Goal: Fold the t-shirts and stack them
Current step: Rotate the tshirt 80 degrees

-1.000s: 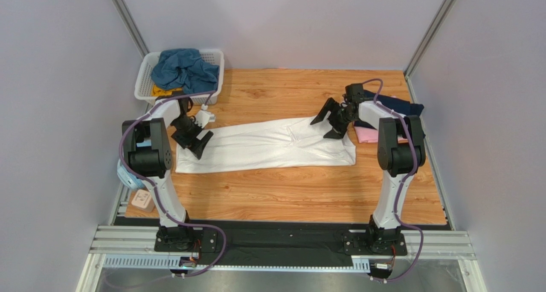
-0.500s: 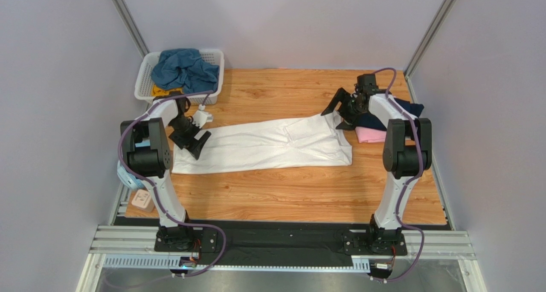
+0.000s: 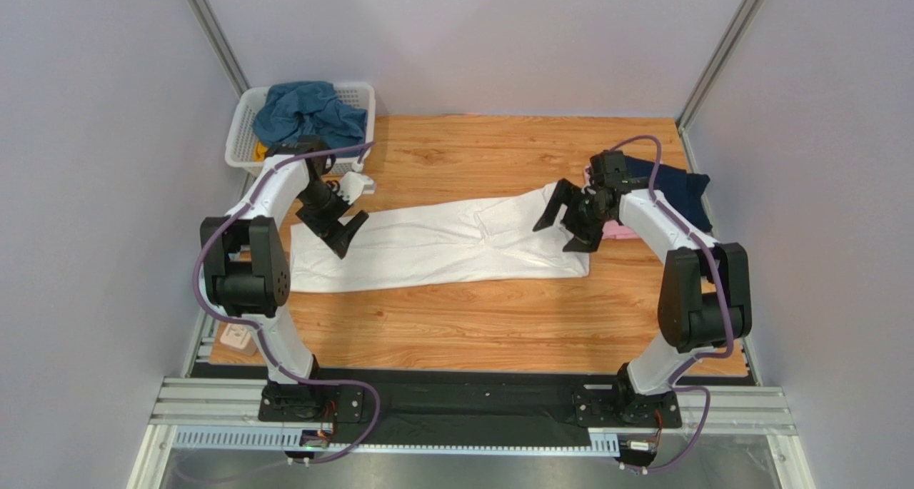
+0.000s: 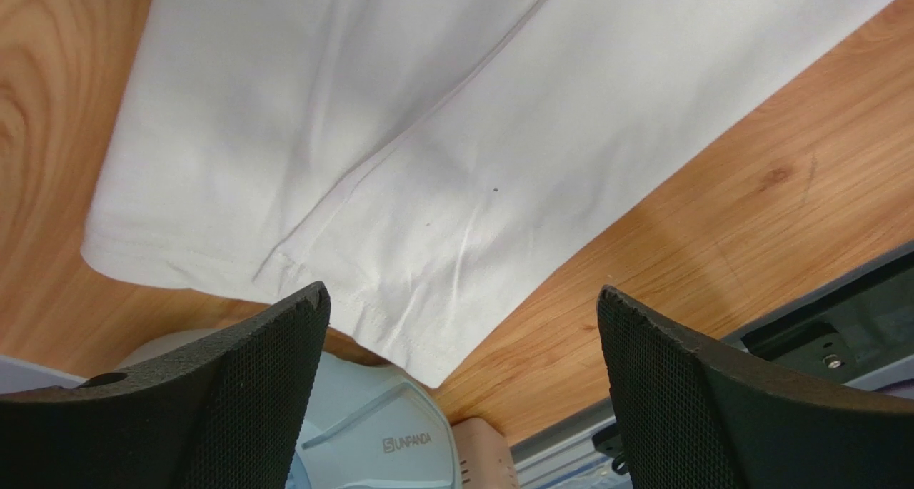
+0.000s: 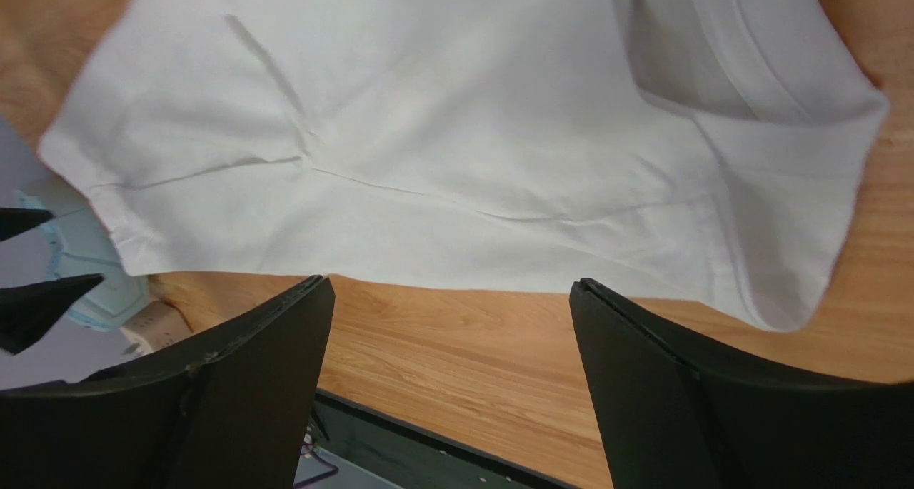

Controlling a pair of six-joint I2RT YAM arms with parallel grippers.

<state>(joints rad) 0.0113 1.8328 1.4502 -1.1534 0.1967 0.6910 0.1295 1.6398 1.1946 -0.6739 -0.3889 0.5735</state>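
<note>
A large white t-shirt [image 3: 451, 243], folded into a long band, lies flat across the middle of the wooden table [image 3: 472, 328]. My left gripper [image 3: 345, 223] hovers open over its left part. In the left wrist view the white t-shirt [image 4: 429, 136] fills the top, and the left gripper [image 4: 461, 296] holds nothing. My right gripper [image 3: 569, 219] hangs open over the band's right end. The right wrist view shows the white t-shirt [image 5: 429, 136] beyond the empty right gripper [image 5: 451, 286]. A navy t-shirt [image 3: 671, 179] and a pink one [image 3: 614, 230] lie at the right edge.
A white slatted basket [image 3: 245, 136] at the back left holds a teal-blue t-shirt [image 3: 306, 109] and a bit of yellow cloth [image 3: 263, 152]. A light-blue rounded object and a small pinkish box [image 3: 238, 337] lie by the table's left front corner. Grey walls stand close on both sides.
My left gripper shifted slightly right and farther back over the shirt. My right gripper swung toward the navy shirt, then came forward over the shirt's right end, opening a little wider.
</note>
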